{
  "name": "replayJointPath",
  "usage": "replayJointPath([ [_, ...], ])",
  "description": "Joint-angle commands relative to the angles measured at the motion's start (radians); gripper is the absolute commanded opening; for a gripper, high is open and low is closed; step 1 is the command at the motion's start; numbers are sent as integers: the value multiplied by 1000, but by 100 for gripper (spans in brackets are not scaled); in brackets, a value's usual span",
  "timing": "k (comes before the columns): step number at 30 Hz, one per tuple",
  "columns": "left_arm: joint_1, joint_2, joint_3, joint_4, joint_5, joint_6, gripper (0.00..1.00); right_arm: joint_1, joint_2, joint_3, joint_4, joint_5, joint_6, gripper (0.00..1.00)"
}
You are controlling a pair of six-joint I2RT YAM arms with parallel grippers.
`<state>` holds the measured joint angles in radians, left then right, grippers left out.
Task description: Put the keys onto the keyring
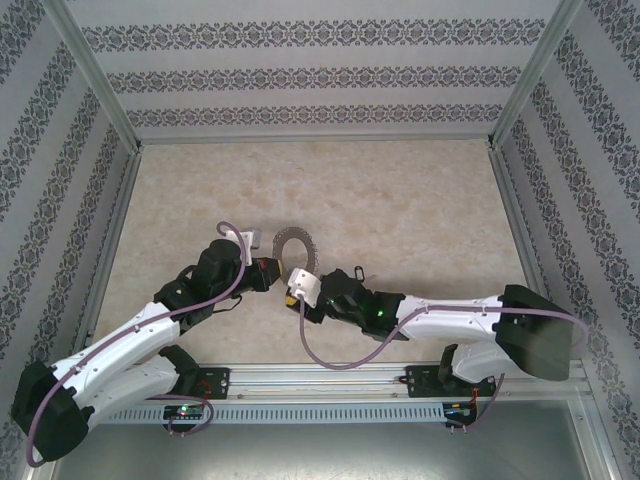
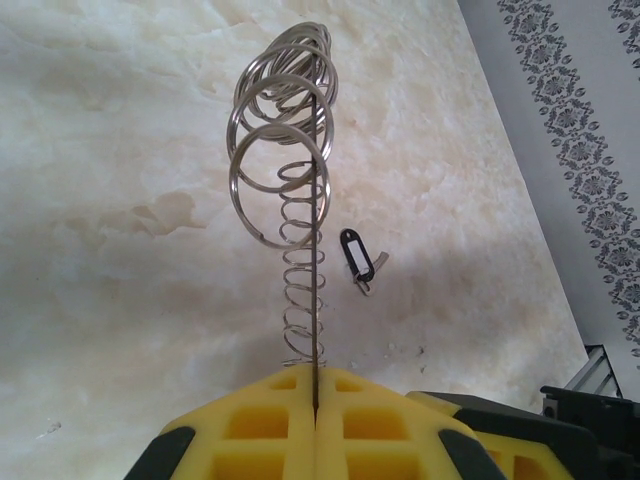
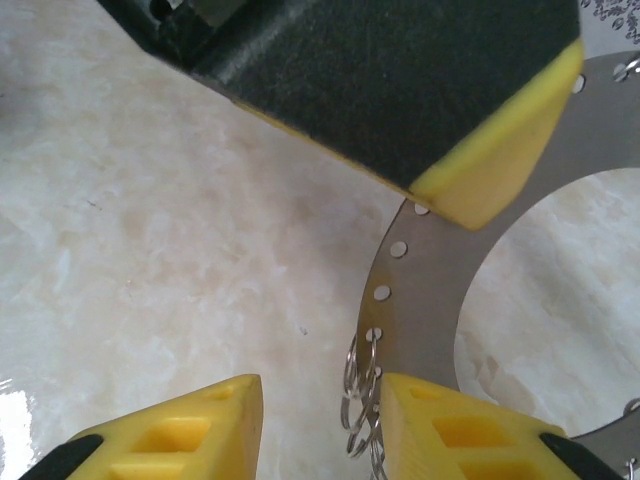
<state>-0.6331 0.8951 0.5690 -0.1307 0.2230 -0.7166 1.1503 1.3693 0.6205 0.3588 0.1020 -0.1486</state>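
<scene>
The keyring (image 1: 294, 243) is a flat grey metal ring fringed with wire loops. My left gripper (image 2: 317, 375) is shut on its rim and holds it on edge above the table, so the keyring (image 2: 290, 150) looks like a thin blade with loops along it. The key (image 2: 357, 260), small and silver with a dark oval head, lies on the table to the right of the ring, apart from both grippers. My right gripper (image 3: 320, 405) is open beside the keyring (image 3: 430, 270), with several wire loops (image 3: 362, 390) hanging between its fingers, close to the right one.
The left gripper's yellow and black finger (image 3: 480, 170) crosses the top of the right wrist view, clamped on the ring. The table is pale marble (image 1: 400, 200), with patterned walls on three sides and a metal rail (image 1: 330, 385) at the near edge.
</scene>
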Motion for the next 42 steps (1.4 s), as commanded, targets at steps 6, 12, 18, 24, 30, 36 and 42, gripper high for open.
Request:
replayJointPath([
  [6,6,2,23,81,-14,-24,0,13,43,66,10,85,9,27],
  [12,5,-1,25,76,-15,-24,0,12,54,76,-10,104,0,19],
  [18,5,3,34,74,-19,-19,0,14,52,70,-30,110,-2,24],
  [24,6,8,38,81,-15,-23,0,13,69,83,-34,116,-6,26],
  [30,6,8,40,76,-15,-21,0,12,92,104,-50,132,-14,19],
  [36,5,8,38,82,-11,-25,0,10,96,106,-55,139,-22,7],
  [42,5,6,32,82,-13,-26,0,3,84,94,-41,138,-36,0],
])
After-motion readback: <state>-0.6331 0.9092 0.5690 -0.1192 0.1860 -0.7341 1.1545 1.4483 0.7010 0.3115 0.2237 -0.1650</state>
